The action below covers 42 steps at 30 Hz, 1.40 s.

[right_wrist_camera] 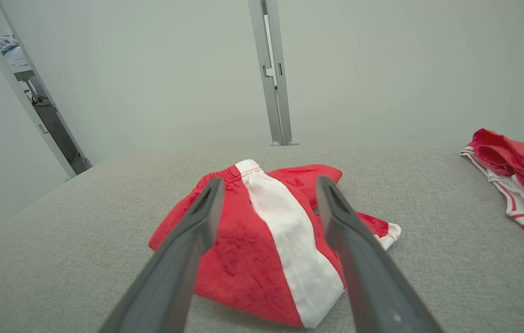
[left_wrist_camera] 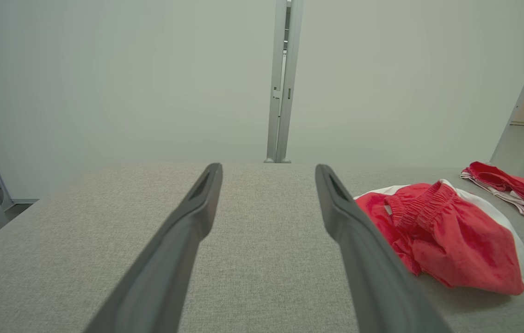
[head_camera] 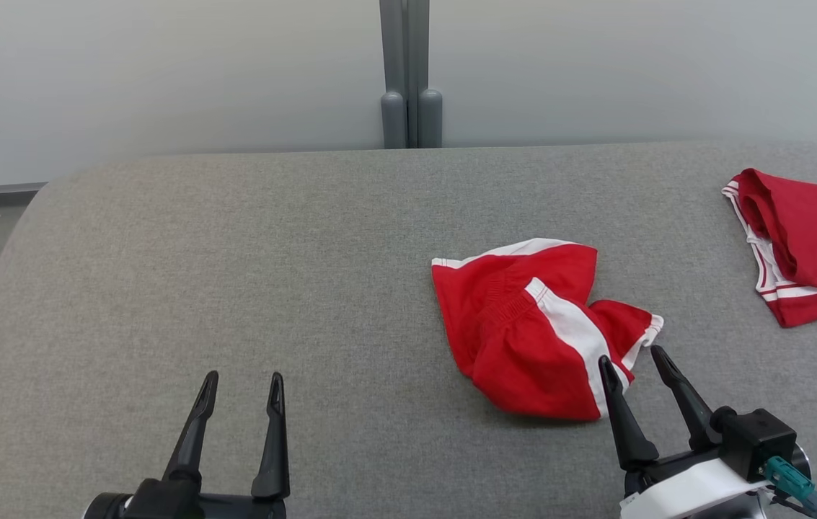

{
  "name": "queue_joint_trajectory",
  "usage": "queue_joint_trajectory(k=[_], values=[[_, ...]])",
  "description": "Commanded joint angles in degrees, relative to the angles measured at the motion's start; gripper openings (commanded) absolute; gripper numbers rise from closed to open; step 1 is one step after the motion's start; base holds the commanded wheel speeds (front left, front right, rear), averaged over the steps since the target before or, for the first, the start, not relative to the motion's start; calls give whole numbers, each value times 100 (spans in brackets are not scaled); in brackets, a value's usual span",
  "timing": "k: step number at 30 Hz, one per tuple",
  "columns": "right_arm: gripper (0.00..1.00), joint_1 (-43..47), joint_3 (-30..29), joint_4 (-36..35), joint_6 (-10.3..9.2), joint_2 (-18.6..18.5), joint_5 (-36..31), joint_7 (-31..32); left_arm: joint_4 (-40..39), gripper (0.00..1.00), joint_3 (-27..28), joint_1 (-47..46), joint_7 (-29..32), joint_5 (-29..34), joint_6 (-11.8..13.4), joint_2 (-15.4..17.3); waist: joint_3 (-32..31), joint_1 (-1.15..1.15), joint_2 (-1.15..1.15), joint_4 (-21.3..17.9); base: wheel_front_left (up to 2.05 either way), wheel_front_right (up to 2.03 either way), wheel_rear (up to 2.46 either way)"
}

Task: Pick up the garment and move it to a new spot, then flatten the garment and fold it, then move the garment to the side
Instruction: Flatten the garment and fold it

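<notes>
Jaws, left and right, stand apart; our right jaws overlap the crumpled garment [head_camera: 516,324], contact unclear; a second red cloth [head_camera: 812,238] runs off frame.

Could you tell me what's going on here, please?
The robot seems about to pick up the crumpled red shorts with a white stripe from the grey fabric table. Its right gripper is open at the shorts' near edge; its left gripper is open over bare table. A second red garment lies far right.

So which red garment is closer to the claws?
The crumpled shorts with the broad white stripe, ahead of the right gripper; the other garment lies far right.
</notes>
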Motion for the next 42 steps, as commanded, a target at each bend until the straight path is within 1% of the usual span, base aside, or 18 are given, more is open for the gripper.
queue_joint_trajectory(k=[1, 8, 15, 19, 23, 24, 27, 31, 34, 36, 37, 40, 42], values=[[100, -15, 10, -10, -10, 15, -9, 2, 1, 100, 24, 76, 2, 77, -27, 2, 2, 0, 0, -10, 0, 0, 0], [100, -28, -21, -5, -10, 39, -6, 2, 4, 100, -9, 76, 2, 88, -48, 2, -1, 0, 0, -31, 0, 0, 0], [100, -70, 10, -13, -10, 52, 2, 2, 150, 100, -97, 17, 2, 210, -164, 2, 62, 0, 0, -110, 0, 0, 0], [100, -108, -7, -17, -10, 32, -4, 2, 513, 100, -260, -287, 2, 294, -372, 2, 155, 0, 0, -228, 0, 0, 0], [100, -229, -2, -60, -10, -12, 19, 2, 839, 100, -538, -828, 71, -26, -566, 4, 428, 0, 0, -400, 0, 0, 0], [100, -266, -16, -68, -10, -17, 20, 2, 870, 100, -587, -1018, 212, -144, -592, 5, 496, 0, 0, -445, 0, 0, 0], [100, -391, -51, -100, -10, -27, 4, 1, 777, 100, -862, -1690, 1051, -311, -643, 5, 754, 0, 0, -616, 0, 0, 0], [100, -535, -87, -142, -10, 3, 0, 1, 336, 100, -1316, -2404, 2104, -740, -673, 8, 1110, 0, 0, -843, 0, 0, 0], [100, -639, -87, -147, -10, 38, 8, 2, 140, 100, -1711, -2853, 3090, -1155, -688, 16, 1386, 0, 0, -983, 0, 0, 0], [100, -707, -73, -143, -10, 53, 11, 2, 105, 100, -1832, -3105, 3658, -1255, -681, 16, 1541, 0, 0, -1061, 0, 0, 0], [100, -739, -66, -146, -10, 65, 18, 2, 86, 100, -1828, -3199, 3843, -1314, -657, 16, 1604, 0, 0, -1096, 0, 0, 0], [100, -831, -62, -162, -10, 95, 27, 2, 106, 100, -1842, -3396, 4426, -1357, -482, 14, 1808, 0, 0, -1179, 0, 0, 0], [100, -876, -50, -157, -10, 103, 30, 2, 90, 100, -1857, -3507, 4718, -1397, -420, 15, 1897, 0, 0, -1217, 0, 0, 0]])
